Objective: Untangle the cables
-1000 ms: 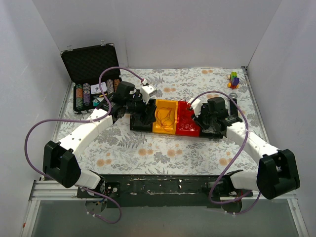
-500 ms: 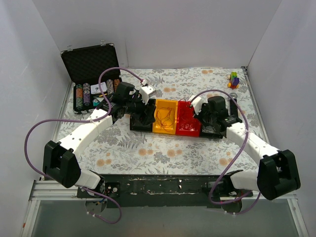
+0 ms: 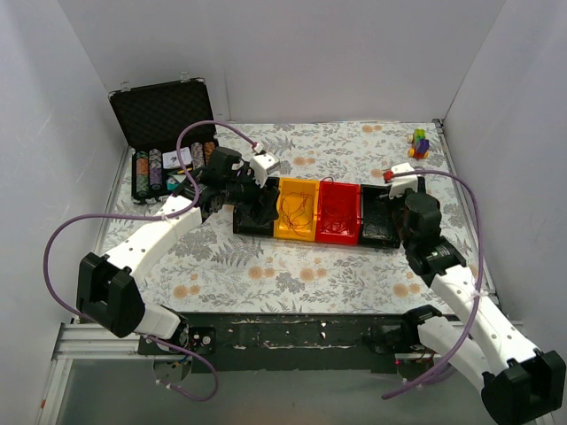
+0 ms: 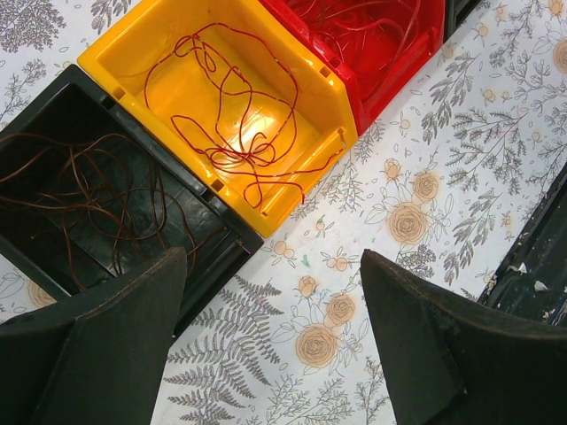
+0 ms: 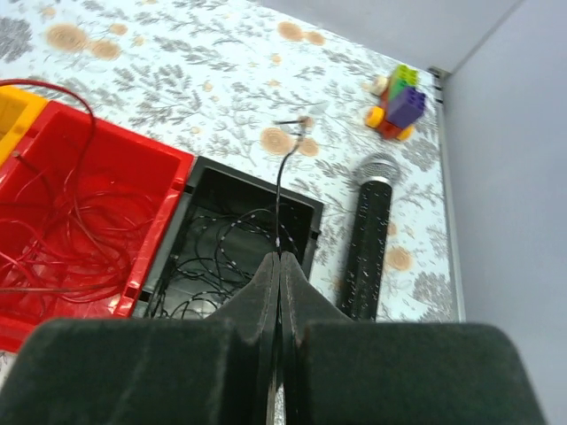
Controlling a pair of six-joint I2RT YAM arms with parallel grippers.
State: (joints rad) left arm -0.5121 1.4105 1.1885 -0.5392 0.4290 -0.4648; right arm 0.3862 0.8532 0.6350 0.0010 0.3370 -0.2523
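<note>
Four bins stand in a row: a black bin (image 4: pixel 53 150) with dark wires (image 4: pixel 97 190), a yellow bin (image 3: pixel 297 232) with tangled red cables (image 4: pixel 235 133), a red bin (image 3: pixel 338 235) with red cables (image 5: pixel 62 235), and a right black bin (image 5: pixel 306 212) with dark white-flecked cables (image 5: pixel 217 252). My right gripper (image 5: pixel 280 258) is shut on one thin dark cable (image 5: pixel 279 190), which rises from the tips above the right black bin. In the top view the right gripper (image 3: pixel 399 197) is at that bin's right end. My left gripper (image 4: pixel 275 341) is open and empty above the tablecloth in front of the left black and yellow bins (image 3: pixel 259 205).
A black microphone (image 5: pixel 368 235) lies just right of the right black bin. A small toy of coloured blocks (image 5: pixel 399 97) sits at the far right corner. An open case of poker chips (image 3: pixel 164 146) stands at the far left. White walls close in the table.
My right arm has swung back and to the right, from over the red and right black bins to the right black bin's end. The left arm has not moved.
</note>
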